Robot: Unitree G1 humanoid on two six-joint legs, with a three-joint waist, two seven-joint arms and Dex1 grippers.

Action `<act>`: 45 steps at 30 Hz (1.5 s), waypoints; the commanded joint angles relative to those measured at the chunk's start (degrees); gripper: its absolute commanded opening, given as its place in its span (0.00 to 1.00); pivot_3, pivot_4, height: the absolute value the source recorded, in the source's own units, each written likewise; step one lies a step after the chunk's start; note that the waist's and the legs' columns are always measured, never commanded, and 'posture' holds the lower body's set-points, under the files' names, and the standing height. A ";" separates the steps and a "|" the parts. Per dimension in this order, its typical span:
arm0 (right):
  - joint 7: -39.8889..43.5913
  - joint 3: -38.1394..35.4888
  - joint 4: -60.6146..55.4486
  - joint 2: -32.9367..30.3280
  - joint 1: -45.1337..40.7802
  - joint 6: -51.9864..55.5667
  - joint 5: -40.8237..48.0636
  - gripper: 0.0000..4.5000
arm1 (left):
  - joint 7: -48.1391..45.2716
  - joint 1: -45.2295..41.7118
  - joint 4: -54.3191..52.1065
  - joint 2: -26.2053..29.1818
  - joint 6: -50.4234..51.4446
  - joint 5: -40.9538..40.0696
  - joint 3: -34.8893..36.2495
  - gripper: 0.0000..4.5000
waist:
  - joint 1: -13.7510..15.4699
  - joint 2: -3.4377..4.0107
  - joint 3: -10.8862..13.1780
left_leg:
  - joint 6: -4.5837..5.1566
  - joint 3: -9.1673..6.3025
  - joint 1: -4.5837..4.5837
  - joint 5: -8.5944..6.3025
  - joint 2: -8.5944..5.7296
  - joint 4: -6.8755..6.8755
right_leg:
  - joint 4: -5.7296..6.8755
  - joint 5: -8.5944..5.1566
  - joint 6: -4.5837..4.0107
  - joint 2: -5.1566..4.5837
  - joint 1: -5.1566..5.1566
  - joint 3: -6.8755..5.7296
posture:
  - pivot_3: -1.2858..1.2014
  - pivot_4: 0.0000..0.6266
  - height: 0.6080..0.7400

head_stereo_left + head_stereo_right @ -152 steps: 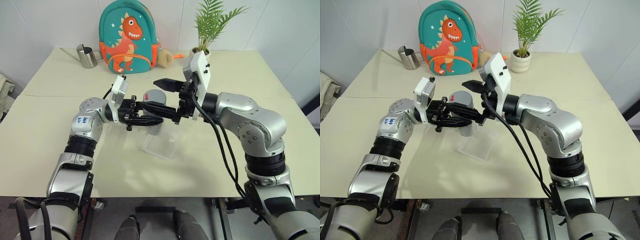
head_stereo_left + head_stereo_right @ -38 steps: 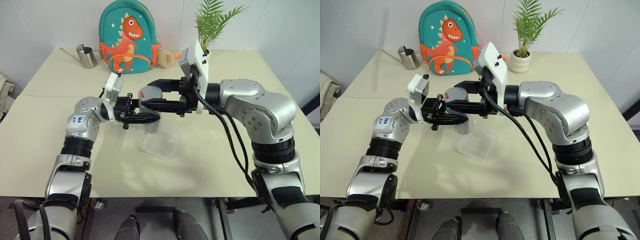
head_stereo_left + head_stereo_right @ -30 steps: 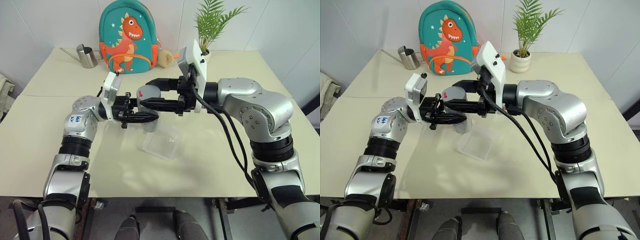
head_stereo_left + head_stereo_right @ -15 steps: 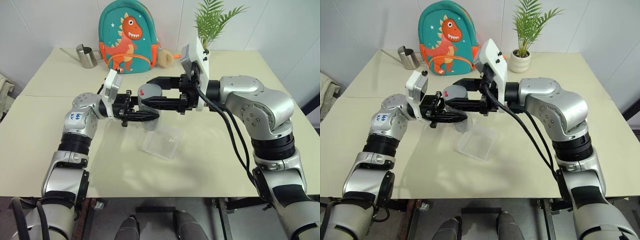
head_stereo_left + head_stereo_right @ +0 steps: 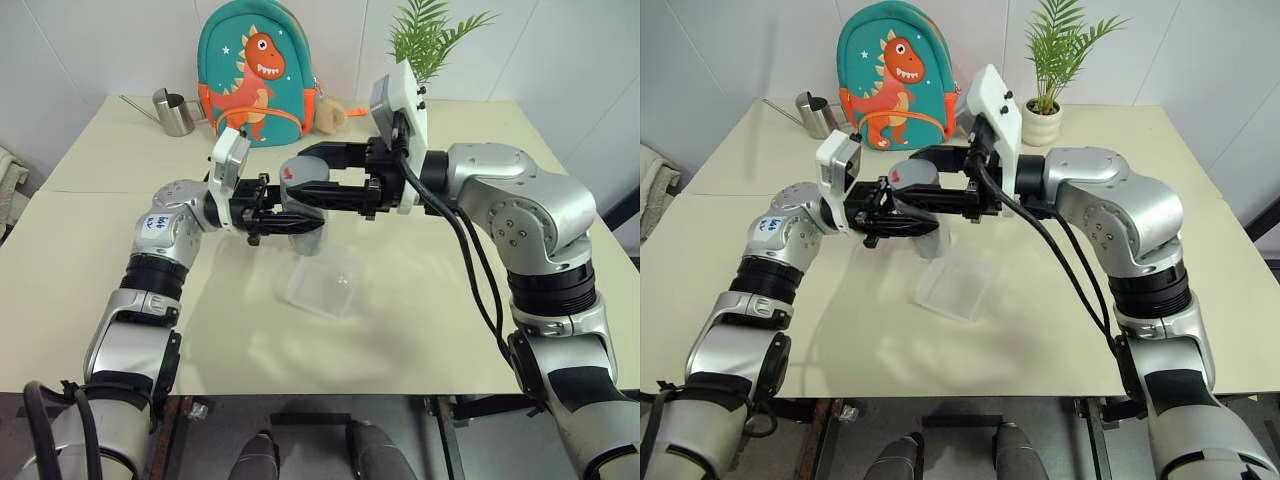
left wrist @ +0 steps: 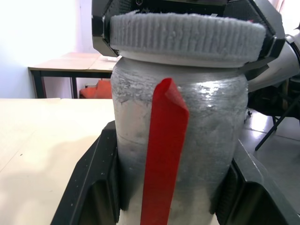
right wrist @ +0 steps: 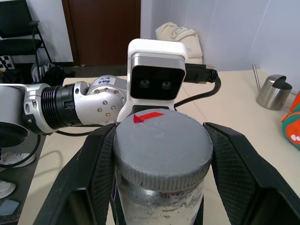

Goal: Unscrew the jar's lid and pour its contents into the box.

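The jar (image 6: 180, 140), frosted with a red vertical stripe, stands upright in the air above the table. My left gripper (image 5: 298, 220) is shut on the jar's body from the left. The grey ribbed lid (image 7: 161, 150), with a red mark on top, sits on the jar. My right gripper (image 5: 312, 188) comes in from the right and is shut on the lid, one finger on each side. The clear shallow box (image 5: 324, 283) lies on the table just below and in front of the jar. The contents are hidden behind the frosted wall.
A teal dinosaur backpack (image 5: 255, 75) stands at the back of the table, with a steel watering can (image 5: 174, 112) to its left. A small plush toy (image 5: 330, 115) and a potted plant (image 5: 1042, 120) are on its right.
About five seconds ago my right gripper stood rolled at a different angle around the lid. Over the last second the jar and both grippers have risen a little.
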 commanded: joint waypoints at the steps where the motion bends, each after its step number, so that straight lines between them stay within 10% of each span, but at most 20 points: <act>1: -1.79 -8.42 -2.13 -1.75 -3.63 -4.91 0.03 0.59 | -6.40 2.22 2.52 2.98 1.14 -0.21 -2.66 0.44 | -0.04 0.01 0.01 | 0.00 0.00 -0.01 0.00 0.00 0.00 | 0.00 0.00 0.00 0.00 -0.01 0.00 | 0.52 0.24 1.00; 45: 1.94 -11.80 0.09 -3.38 -5.41 -7.76 4.75 0.59 | -6.40 4.53 1.27 4.12 2.46 -2.81 -4.09 0.44 | 0.01 0.01 0.01 | 0.00 0.00 -0.01 0.00 0.00 0.00 | 0.00 0.00 0.00 0.00 -0.01 0.00 | 0.52 0.24 1.00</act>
